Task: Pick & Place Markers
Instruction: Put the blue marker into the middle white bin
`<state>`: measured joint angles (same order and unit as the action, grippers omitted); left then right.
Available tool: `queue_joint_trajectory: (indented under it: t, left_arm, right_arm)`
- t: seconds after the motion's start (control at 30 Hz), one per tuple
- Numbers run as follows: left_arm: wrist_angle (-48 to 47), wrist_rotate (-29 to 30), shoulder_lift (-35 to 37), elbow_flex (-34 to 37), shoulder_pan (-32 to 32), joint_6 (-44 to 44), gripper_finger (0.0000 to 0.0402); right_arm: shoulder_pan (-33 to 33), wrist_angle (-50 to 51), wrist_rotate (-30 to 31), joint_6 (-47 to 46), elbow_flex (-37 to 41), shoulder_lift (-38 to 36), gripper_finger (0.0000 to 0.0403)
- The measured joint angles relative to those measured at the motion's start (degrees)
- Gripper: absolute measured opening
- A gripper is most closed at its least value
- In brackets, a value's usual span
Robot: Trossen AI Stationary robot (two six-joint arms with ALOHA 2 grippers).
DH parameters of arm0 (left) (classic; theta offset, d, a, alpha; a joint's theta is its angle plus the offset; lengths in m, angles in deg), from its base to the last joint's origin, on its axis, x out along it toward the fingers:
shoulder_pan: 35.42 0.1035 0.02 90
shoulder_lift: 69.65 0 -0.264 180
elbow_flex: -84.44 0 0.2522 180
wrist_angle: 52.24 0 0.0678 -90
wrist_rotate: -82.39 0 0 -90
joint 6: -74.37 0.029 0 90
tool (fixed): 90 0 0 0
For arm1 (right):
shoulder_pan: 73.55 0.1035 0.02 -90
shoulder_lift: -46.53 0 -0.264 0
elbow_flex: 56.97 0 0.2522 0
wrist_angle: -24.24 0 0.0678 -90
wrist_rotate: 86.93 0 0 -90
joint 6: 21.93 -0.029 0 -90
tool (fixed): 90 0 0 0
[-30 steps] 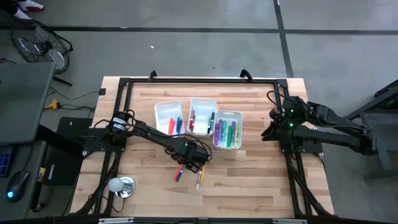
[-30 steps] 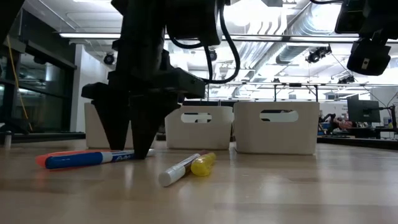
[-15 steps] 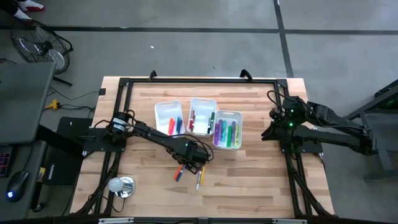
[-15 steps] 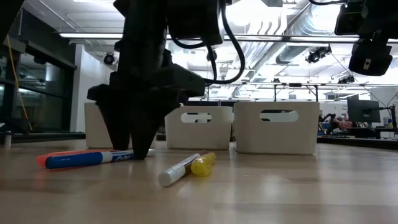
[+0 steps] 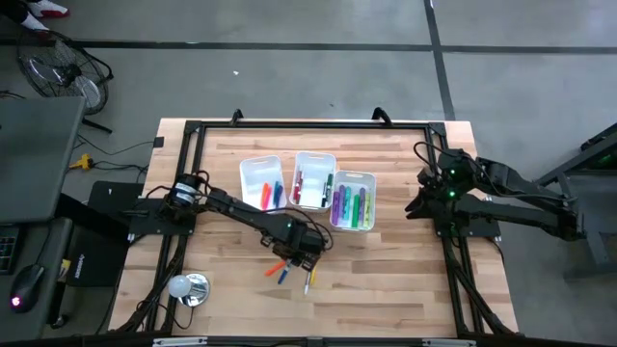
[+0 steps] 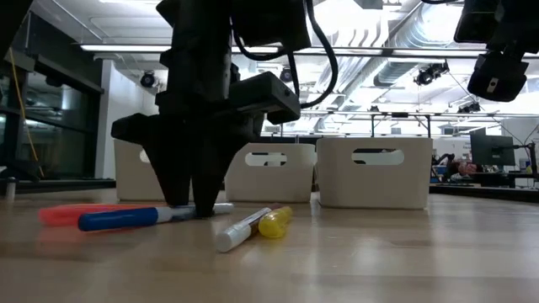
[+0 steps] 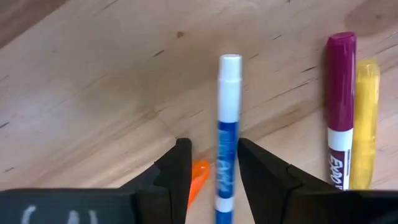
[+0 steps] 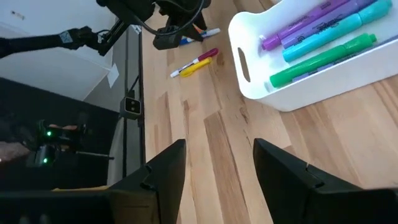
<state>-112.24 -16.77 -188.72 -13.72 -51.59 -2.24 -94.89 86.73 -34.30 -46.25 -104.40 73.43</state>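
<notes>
Blue felt-tip marker (image 7: 227, 143) on the wooden table (image 5: 405, 280) has swung round since a second ago, left gripper's (image 7: 211, 163) fingers closing around it, not clamped yet; right gripper (image 8: 216, 163) waits, fingers apart.

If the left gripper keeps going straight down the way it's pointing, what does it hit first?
The left gripper points down at the table, jaws straddling the blue marker. Going straight on, it would probably meet that marker's barrel or the wooden table beside it first. The orange marker lies close by.
</notes>
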Motion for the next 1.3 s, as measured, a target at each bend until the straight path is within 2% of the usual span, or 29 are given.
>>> queue_joint_trajectory:
  t: [0.3,0.6,0.93,1.07,1.3]
  left_arm:
    - [0.0,2.0,0.0,0.0,-0.1,1.3,0.0122]
    - [0.1,-0.4,-1.8,-0.1,0.0,4.6,0.0122]
    - [-0.3,0.4,-2.5,-0.1,0.0,5.8,0.012]
    - [-0.3,0.5,-2.5,0.0,0.0,5.7,0.0095]
    - [1.1,0.5,-2.5,0.0,0.0,5.7,0.0028]
  right_arm:
    - [0.0,3.3,-0.6,4.8,0.0,0.0,0.0176]
    - [0.0,5.5,-0.6,3.9,0.0,0.0,0.0176]
    - [0.0,5.5,0.6,3.8,0.0,0.0,0.0176]
    - [0.0,5.5,1.6,3.8,0.0,0.0,0.0176]
    - [0.0,5.5,4.3,3.8,0.0,0.0,0.0176]
